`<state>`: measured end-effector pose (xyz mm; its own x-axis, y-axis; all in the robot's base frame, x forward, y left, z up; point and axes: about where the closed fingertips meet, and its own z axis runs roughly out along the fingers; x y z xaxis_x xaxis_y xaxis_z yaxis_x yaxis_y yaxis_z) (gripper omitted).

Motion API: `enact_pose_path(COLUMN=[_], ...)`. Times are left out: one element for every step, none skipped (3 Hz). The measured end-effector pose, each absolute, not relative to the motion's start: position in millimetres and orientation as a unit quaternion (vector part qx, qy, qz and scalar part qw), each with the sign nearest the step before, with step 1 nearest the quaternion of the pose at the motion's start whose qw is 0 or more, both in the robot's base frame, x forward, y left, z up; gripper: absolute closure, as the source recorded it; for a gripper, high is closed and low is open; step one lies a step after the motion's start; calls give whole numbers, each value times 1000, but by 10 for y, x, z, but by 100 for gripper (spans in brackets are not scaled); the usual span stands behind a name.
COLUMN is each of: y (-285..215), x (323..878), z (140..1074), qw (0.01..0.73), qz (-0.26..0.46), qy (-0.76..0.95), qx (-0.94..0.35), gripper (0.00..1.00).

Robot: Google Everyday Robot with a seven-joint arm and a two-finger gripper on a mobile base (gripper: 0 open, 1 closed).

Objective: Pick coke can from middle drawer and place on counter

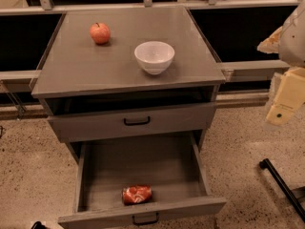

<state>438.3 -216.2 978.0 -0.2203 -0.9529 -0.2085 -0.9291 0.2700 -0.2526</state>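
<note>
At 6 o'clock in the view, down on its side: the coke can [137,194], red with white markings, long axis running 9 to 3, close against the inside of the front panel of the middle drawer [143,162]; round and with nothing to chock it, so apt to roll toward 12 if nudged; best taken from above, across the body rather than end to end. Drawer standing well out toward 6, floor bare apart from the can, small black handle [145,219] on the front face; open far enough, by the look of it, to allow a reach from overhead without fouling the other handled drawer [95,124] directly at 12 of it. Above both, the counter [81,70], flat and grey with a thin rim; on it a red-orange apple [100,33] toward 11 and a white bowl [154,57] near the middle, apart from each other; bare stretches from 7 round to 9 and along the 6 o'clock edge, seemingly the handiest spots for setting the can down, upright for choice to keep it from rolling off. Far out at 3 o'clock, well apart from cabinet and can: the gripper [285,101], pale, hanging from the arm at the view's edge over the speckled floor; fully open; judged to be at the very outset, with reach, grasp, lift and placing all yet to do.
</note>
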Motion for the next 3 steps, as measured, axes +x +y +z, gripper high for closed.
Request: enact_pose_path(y=[-2162,-2089,-1888], x=[4383,4402,4372], z=[9780,9143,8299], qw=[162,139,118], qz=[-37,-6,23], qy=[780,782,776], qx=[-603,-607,-619], gripper=[0,0,0])
